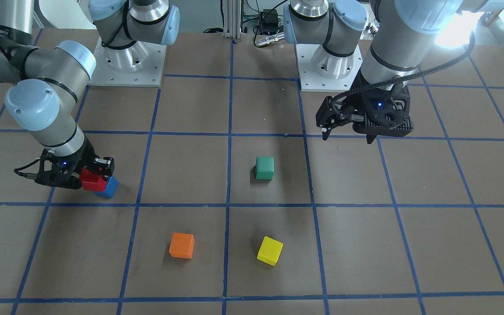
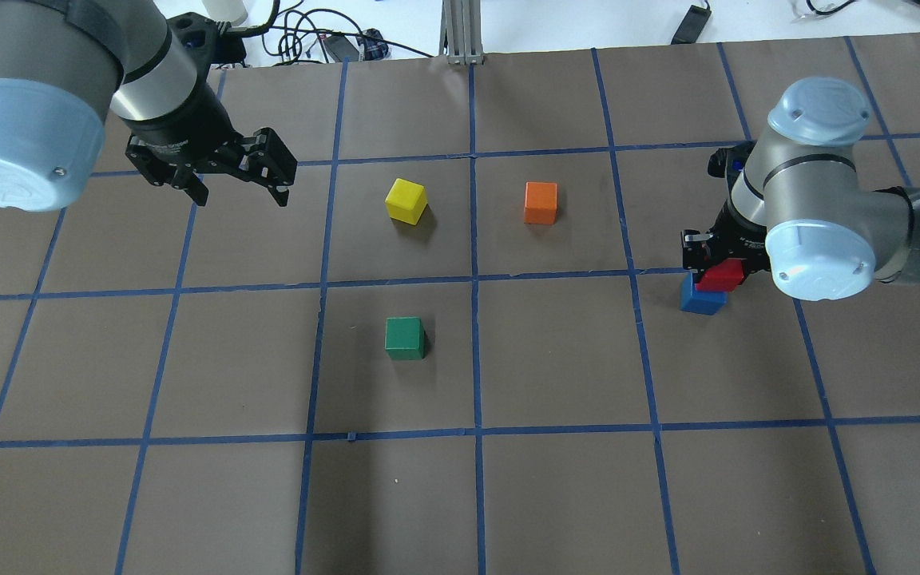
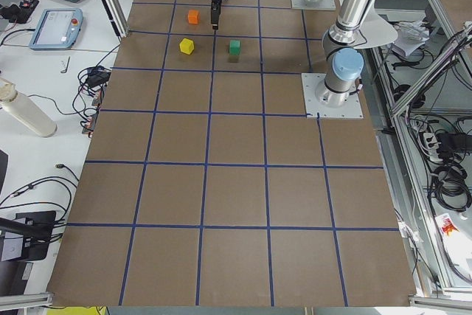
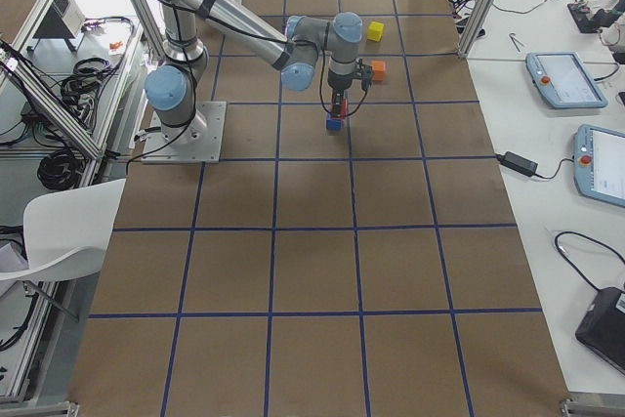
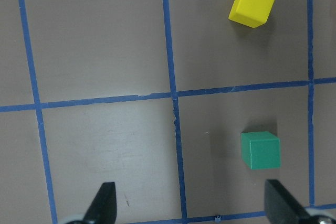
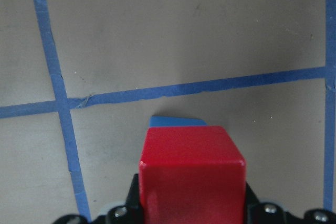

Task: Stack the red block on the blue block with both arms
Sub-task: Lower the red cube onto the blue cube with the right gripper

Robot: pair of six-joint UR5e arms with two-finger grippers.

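Note:
The red block (image 1: 91, 180) is held in my shut right gripper (image 1: 96, 174), directly over the blue block (image 1: 109, 189) and offset a little away from the robot. I cannot tell whether the two blocks touch. In the overhead view the red block (image 2: 720, 276) overlaps the top of the blue block (image 2: 702, 301) on the table's right side. The right wrist view shows the red block (image 6: 191, 174) between the fingers, with a sliver of the blue block (image 6: 176, 121) beyond it. My left gripper (image 2: 240, 190) is open and empty, high above the table's far left; it also shows in the left wrist view (image 5: 191, 205).
A green cube (image 2: 404, 338) sits near the table's middle. A yellow cube (image 2: 406, 200) and an orange cube (image 2: 540, 202) lie farther from the robot. Blue tape lines grid the brown table (image 2: 556, 479). The arm bases (image 1: 127, 65) stand at the robot's edge.

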